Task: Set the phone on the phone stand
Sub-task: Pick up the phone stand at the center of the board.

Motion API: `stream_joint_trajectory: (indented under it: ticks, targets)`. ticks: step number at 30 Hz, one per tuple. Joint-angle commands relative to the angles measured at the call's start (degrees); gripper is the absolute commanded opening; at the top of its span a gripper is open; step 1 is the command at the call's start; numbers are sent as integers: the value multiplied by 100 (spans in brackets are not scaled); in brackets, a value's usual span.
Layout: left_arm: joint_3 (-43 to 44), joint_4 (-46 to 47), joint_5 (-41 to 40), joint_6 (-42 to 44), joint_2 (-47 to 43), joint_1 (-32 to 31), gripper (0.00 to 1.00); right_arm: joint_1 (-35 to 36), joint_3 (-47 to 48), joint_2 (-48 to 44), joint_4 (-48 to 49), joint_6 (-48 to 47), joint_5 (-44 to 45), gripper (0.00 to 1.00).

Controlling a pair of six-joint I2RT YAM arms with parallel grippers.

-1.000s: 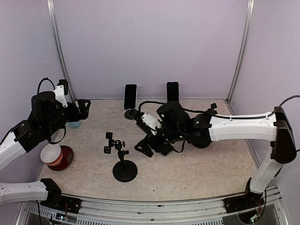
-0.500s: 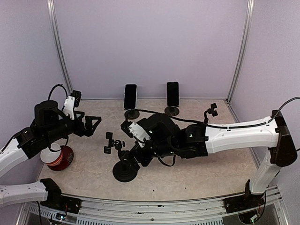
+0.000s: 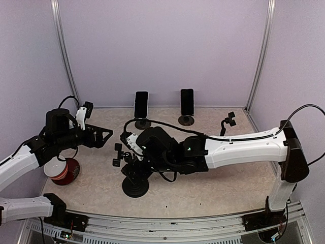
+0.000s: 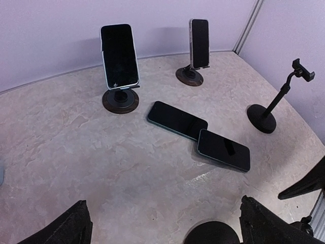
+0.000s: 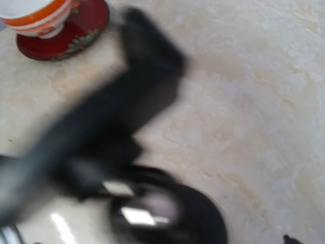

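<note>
An empty black phone stand (image 3: 134, 184) stands near the table's front, its clamp head (image 3: 122, 154) up and to the left. In the right wrist view that stand (image 5: 167, 213) fills the frame's left and lower middle, blurred. My right gripper (image 3: 135, 171) hangs right at its stem with the jaws spread; whether they touch it I cannot tell. Two dark phones lie flat and end to end in the left wrist view, one farther (image 4: 177, 120), one nearer (image 4: 224, 149); my right arm hides them from above. My left gripper (image 3: 103, 136) hovers left of the stand, open and holding nothing, its fingertips (image 4: 71, 226) at the frame's bottom.
Two more phones (image 3: 140, 104) (image 3: 187, 101) stand upright on stands at the back wall. Another empty stand (image 3: 230, 119) is at the right. A white and orange cup on a red saucer (image 3: 62, 170) sits at the front left. The purple walls close in on three sides.
My right arm has swung left from the table's middle, where the flat phones lie, down to the empty front stand. My left gripper has moved right, toward the table's middle.
</note>
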Motion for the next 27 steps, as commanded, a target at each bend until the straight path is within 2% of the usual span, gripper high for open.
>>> stream_joint_trajectory:
  ticks: [1, 13, 19, 27]
  targets:
    - [58, 95, 11, -120, -24, 86, 99, 421, 626, 153, -388, 254, 533, 100]
    - [26, 62, 2, -124, -41, 108, 99, 693, 1715, 727, -926, 1170, 2015, 100]
    - [31, 70, 50, -110, -24, 110, 99, 698, 1753, 769, -1045, 1421, 2763, 100]
    - [16, 70, 37, -105, -85, 129, 99, 706, 1678, 732, -998, 1393, 2713, 100]
